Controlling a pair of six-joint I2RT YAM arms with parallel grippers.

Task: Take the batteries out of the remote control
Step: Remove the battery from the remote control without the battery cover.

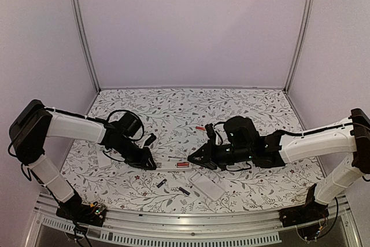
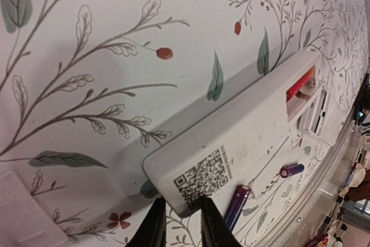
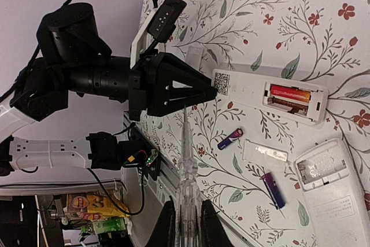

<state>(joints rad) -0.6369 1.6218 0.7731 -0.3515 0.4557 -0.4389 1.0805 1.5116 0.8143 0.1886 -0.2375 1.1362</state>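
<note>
The white remote control (image 2: 243,137) lies back up on the floral table, its battery bay open. A red battery (image 3: 290,92) and a brownish one (image 3: 286,104) sit in the bay. My left gripper (image 2: 180,224) is shut on the remote's end by the QR code, as the top view shows too (image 1: 151,163). My right gripper (image 3: 186,224) is shut on a clear stick-like tool (image 3: 188,183). Its tip points toward the remote's gripped end and stops short of the bay. Two purple batteries (image 3: 230,139) (image 3: 273,190) lie loose in front of the remote.
A white battery cover (image 3: 265,153) lies beside the loose batteries. A second white remote (image 1: 207,185) rests nearer the front edge. A red battery (image 1: 199,127) and a small black object (image 1: 150,139) lie farther back. A metal rail (image 1: 191,221) runs along the table's near edge.
</note>
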